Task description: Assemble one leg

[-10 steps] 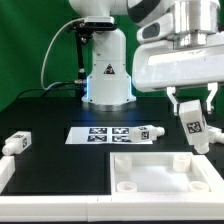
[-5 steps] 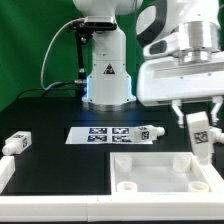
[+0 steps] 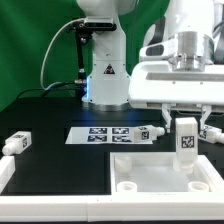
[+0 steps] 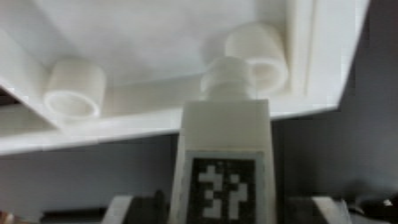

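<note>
My gripper (image 3: 186,128) is shut on a white leg (image 3: 186,143) with a black-and-white tag. It holds the leg upright just above the far right corner of the large white square tray-like part (image 3: 160,172). In the wrist view the held leg (image 4: 226,140) points toward a round post (image 4: 254,48) in the tray's corner; a second post (image 4: 75,87) stands farther along. Three more legs show: one (image 3: 16,142) at the exterior view's left, one (image 3: 150,132) at the marker board's right end and one at the far right behind the gripper.
The marker board (image 3: 104,133) lies in the middle of the black table. The robot's white base (image 3: 105,75) stands behind it before a green backdrop. A white strip (image 3: 4,177) lies at the exterior view's front left edge.
The gripper with the leg has moved down and turned the leg upright, and now hangs over the tray's far right corner.
</note>
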Motion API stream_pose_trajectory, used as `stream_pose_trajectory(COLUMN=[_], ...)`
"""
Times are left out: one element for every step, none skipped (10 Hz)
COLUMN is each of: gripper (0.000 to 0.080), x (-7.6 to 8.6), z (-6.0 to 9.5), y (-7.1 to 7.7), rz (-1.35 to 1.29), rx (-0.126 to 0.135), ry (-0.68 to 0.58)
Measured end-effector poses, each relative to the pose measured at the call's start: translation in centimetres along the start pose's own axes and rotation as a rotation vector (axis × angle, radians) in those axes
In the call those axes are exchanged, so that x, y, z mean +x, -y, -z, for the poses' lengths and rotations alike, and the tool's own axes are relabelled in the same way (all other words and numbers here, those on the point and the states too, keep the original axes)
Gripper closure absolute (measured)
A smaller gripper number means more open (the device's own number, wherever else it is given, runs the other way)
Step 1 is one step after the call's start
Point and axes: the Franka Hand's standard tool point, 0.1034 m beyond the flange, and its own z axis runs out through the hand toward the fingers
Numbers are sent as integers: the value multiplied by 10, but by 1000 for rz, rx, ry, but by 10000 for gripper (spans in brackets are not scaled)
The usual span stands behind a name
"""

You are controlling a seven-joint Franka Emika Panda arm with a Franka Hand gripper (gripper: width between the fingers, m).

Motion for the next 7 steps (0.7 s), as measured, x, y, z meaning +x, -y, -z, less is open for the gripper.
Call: stream_pose_trajectory(gripper=[505,505,505,505,505,505,505], x=[2,3,5,20,36,43,49], z=[0,0,-3,-4,0,0,-1], y=[-1,-2,0,6,14,17,20], rz=[2,12,57,84,90,106,123], rx=[-4,-5,-13,-11,-2,3,4], ry=[1,0,20,32,18,4,-6])
